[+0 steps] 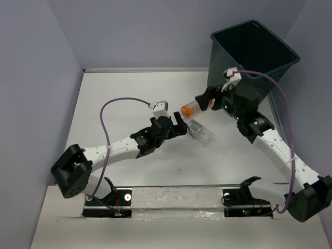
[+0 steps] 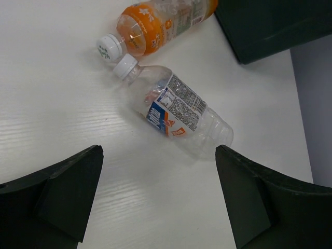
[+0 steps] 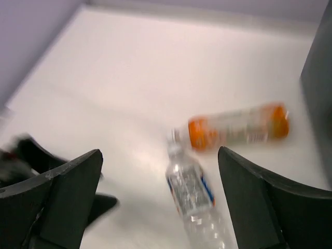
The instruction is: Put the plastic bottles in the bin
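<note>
Two plastic bottles lie on the white table. A clear bottle with a blue label (image 1: 201,133) lies on its side, with an orange bottle with a white cap (image 1: 189,109) just beyond it, near the dark teal-grey bin (image 1: 254,49). My left gripper (image 1: 180,123) is open and empty, just short of the clear bottle (image 2: 176,110); the orange bottle (image 2: 155,26) lies past it. My right gripper (image 1: 205,98) is open and empty, above the orange bottle's far end. Its blurred view shows the gripper (image 3: 159,155), the clear bottle (image 3: 189,189) and the orange bottle (image 3: 236,127).
The bin stands at the table's far right corner, and its wall shows in the left wrist view (image 2: 264,26) and the right wrist view (image 3: 319,78). Purple-grey walls enclose the table on the left, back and right. The two arms' grippers are close together mid-table.
</note>
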Robot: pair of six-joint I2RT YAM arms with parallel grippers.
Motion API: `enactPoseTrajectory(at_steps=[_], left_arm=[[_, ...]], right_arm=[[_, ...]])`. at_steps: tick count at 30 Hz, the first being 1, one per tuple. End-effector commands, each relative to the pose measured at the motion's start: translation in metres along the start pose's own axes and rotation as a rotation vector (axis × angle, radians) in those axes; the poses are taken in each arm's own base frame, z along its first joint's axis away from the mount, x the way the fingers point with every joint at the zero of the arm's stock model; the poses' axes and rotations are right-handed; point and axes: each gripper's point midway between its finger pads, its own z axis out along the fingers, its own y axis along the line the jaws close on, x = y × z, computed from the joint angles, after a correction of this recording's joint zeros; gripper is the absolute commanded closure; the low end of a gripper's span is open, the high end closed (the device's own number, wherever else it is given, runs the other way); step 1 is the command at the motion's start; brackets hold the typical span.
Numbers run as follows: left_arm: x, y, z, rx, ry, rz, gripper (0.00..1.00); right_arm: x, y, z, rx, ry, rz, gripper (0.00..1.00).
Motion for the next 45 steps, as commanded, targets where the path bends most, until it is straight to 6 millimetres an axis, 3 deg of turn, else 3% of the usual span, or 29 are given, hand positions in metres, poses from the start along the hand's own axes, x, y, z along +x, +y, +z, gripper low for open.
enactPoseTrajectory(at_steps=[1, 4, 9, 10, 11, 14, 16, 18, 22, 24, 25, 28, 30, 31, 32, 34, 35, 39, 42, 43, 45], left_arm=[[-0.047, -0.003, -0.048, 0.069, -0.151, 0.030, 0.01], [-0.064, -0.010, -0.081, 0.140, -0.178, 0.078, 0.01], [-0.101, -0.030, -0.137, 0.252, -0.224, 0.141, 0.01], [-0.099, -0.024, -0.141, 0.230, -0.202, 0.165, 0.01], [-0.111, -0.029, -0.155, 0.242, -0.225, 0.172, 0.01], [-0.122, -0.020, -0.172, 0.193, -0.225, 0.197, 0.01], [-0.129, -0.003, -0.180, 0.111, -0.232, 0.202, 0.01], [-0.141, 0.000, -0.193, 0.092, -0.261, 0.197, 0.01], [-0.152, 0.010, -0.203, 0.068, -0.318, 0.216, 0.01], [-0.155, 0.012, -0.208, 0.069, -0.338, 0.216, 0.01], [-0.155, 0.016, -0.208, 0.058, -0.341, 0.225, 0.01], [-0.155, 0.023, -0.209, 0.034, -0.355, 0.229, 0.01], [-0.150, 0.028, -0.206, 0.025, -0.351, 0.231, 0.01], [-0.148, 0.029, -0.205, 0.024, -0.347, 0.232, 0.01], [-0.144, 0.031, -0.202, 0.022, -0.338, 0.233, 0.01], [-0.135, 0.027, -0.198, 0.053, -0.309, 0.219, 0.01], [-0.134, 0.023, -0.198, 0.073, -0.302, 0.212, 0.01], [-0.118, 0.019, -0.189, 0.123, -0.272, 0.177, 0.01], [-0.109, 0.012, -0.178, 0.158, -0.254, 0.167, 0.01], [-0.109, 0.007, -0.176, 0.179, -0.256, 0.155, 0.01], [-0.103, 0.001, -0.164, 0.190, -0.239, 0.160, 0.01]], right_arm=[[0.117, 0.006, 0.005, -0.062, 0.210, 0.104, 0.02], [0.166, -0.009, 0.006, 0.000, 0.350, 0.054, 0.00], [0.193, -0.026, 0.019, 0.055, 0.416, -0.005, 0.00], [0.198, -0.018, 0.020, 0.019, 0.436, -0.013, 0.00], [0.205, -0.019, 0.024, 0.014, 0.470, -0.023, 0.00], [0.218, -0.016, 0.027, 0.004, 0.533, -0.030, 0.00], [0.232, -0.016, 0.029, -0.002, 0.572, -0.016, 0.00], [0.240, -0.010, 0.029, -0.013, 0.603, -0.025, 0.00], [0.265, -0.017, 0.030, 0.048, 0.697, -0.094, 0.00], [0.268, -0.020, 0.033, 0.086, 0.715, -0.141, 0.00], [0.277, -0.017, 0.029, 0.090, 0.750, -0.163, 0.02], [0.280, -0.012, 0.026, 0.113, 0.754, -0.195, 0.09], [0.275, 0.001, 0.021, 0.107, 0.739, -0.209, 0.24], [0.269, 0.006, 0.019, 0.100, 0.728, -0.212, 0.32], [0.263, 0.012, 0.015, 0.090, 0.723, -0.215, 0.48], [0.237, 0.026, 0.006, 0.059, 0.683, -0.181, 0.60], [0.223, 0.030, 0.005, 0.050, 0.657, -0.167, 0.61], [0.109, 0.055, 0.003, 0.009, 0.392, -0.130, 0.61], [0.021, 0.047, 0.000, 0.106, 0.175, -0.172, 0.61], [-0.036, 0.037, -0.004, 0.187, 0.042, -0.166, 0.61], [-0.087, 0.016, -0.001, 0.285, -0.070, -0.199, 0.61]])
